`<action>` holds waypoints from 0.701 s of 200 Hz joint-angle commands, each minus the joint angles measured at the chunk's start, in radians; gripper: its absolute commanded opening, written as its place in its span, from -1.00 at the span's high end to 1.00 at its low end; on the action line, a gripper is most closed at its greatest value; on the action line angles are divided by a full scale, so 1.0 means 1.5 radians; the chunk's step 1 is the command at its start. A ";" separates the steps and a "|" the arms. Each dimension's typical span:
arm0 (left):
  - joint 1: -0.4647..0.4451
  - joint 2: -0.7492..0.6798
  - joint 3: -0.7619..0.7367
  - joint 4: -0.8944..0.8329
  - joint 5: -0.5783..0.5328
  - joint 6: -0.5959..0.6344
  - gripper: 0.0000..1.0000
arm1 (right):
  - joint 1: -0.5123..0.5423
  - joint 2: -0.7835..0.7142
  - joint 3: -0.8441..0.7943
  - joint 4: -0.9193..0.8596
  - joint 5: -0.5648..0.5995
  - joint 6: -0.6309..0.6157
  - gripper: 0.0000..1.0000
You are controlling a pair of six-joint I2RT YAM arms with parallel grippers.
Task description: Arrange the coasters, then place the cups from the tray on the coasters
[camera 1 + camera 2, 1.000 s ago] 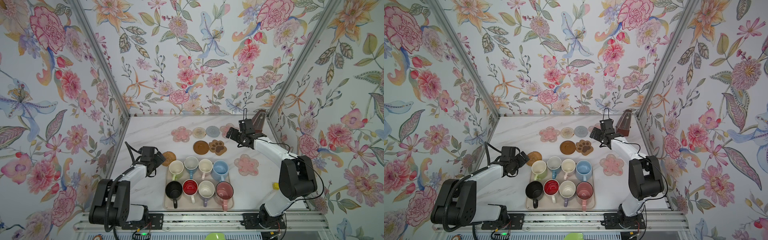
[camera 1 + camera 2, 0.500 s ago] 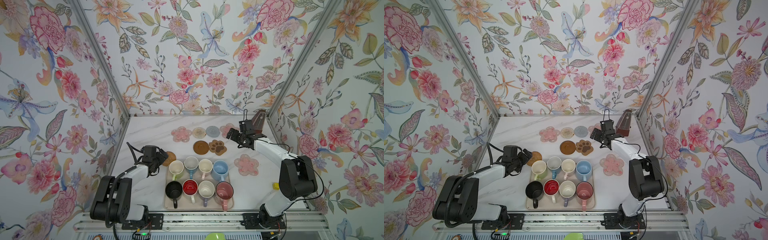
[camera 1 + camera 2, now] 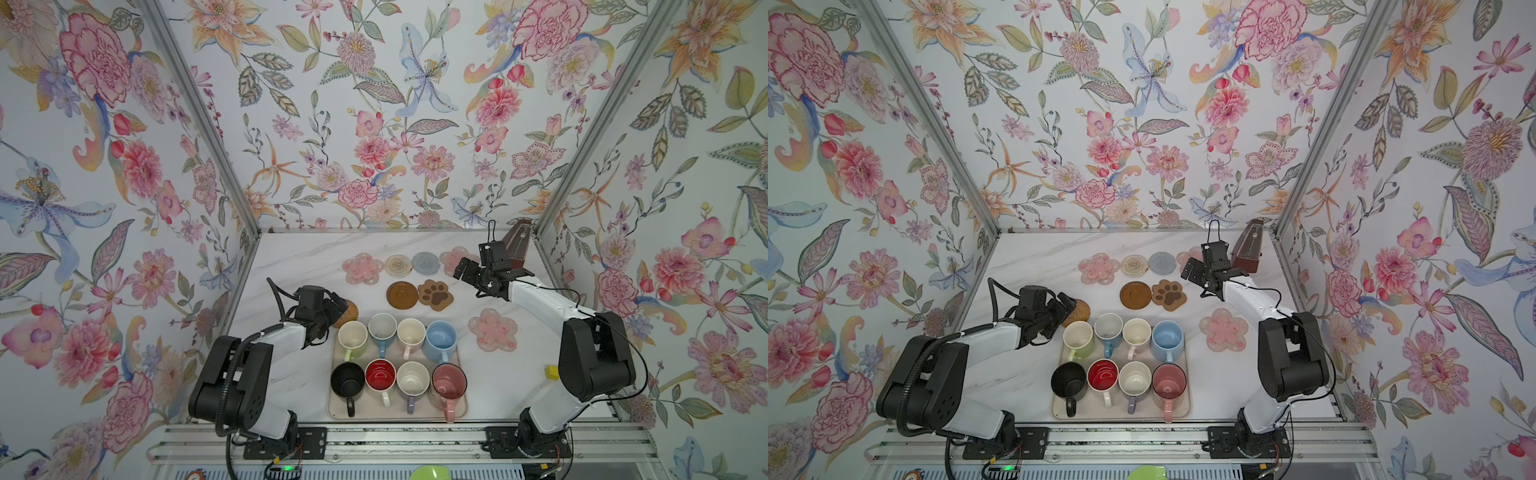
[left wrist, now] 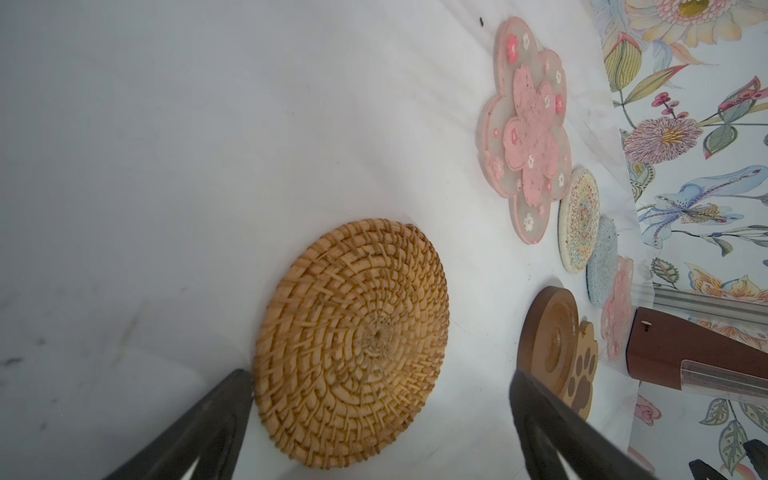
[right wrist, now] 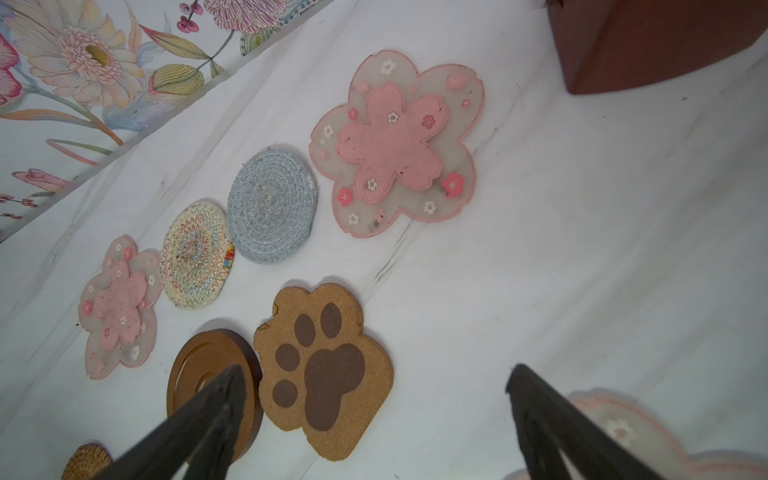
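- crept forward over the last second: left gripper point(image 3: 337, 309) now right up at the tan rattan coaster point(image 3: 351, 316), earlier a touch short of it.
- hardly a twitch on the other side: right gripper point(image 3: 467, 269) hanging over the back row, partly hiding the far-right pink flower coaster point(image 3: 451, 257).
- left wrist view: jaws spread wide, nothing gripped, rattan coaster flat on the marble table point(image 3: 299, 266) ahead of the two fingers; one fingertip point(image 4: 241, 384) at its rim, contact impossible to call.
- right wrist view: jaws spread wide too, holding nothing, above bare marble between the paw coaster point(image 5: 328, 370) and the lone pink flower coaster point(image 5: 615, 428).
- back row from the left: far-left pink flower coaster point(image 3: 363, 268), beige woven coaster point(image 3: 398, 266), grey-blue woven coaster point(image 3: 425, 262); brown disc coaster point(image 3: 402, 295) just in front, touching the paw.
- all eight mugs upright in the beige tray point(image 3: 337, 412): light green mug point(image 3: 352, 337), blue-handled mug point(image 3: 382, 328), pink-handled cream mug point(image 3: 410, 332), light blue mug point(image 3: 441, 337) behind; black mug point(image 3: 347, 379), red-inside mug point(image 3: 380, 374), lavender-handled mug point(image 3: 412, 378), pink mug point(image 3: 449, 380) in front.
- brown metronome point(image 3: 515, 245) upright in the back right corner.
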 commanded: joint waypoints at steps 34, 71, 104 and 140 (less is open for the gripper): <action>-0.020 0.062 0.044 -0.002 0.024 -0.015 -0.98 | -0.008 -0.028 -0.016 0.004 -0.005 -0.006 -0.99; -0.031 0.097 0.077 0.008 0.030 -0.006 -0.98 | -0.018 -0.041 -0.029 0.005 -0.006 -0.004 -0.99; -0.040 0.121 0.104 0.018 0.042 -0.002 -0.98 | -0.031 -0.062 -0.045 0.003 -0.007 -0.002 -0.98; -0.041 0.105 0.138 0.000 0.032 0.038 -0.98 | -0.047 -0.106 -0.080 -0.021 -0.006 -0.001 -0.98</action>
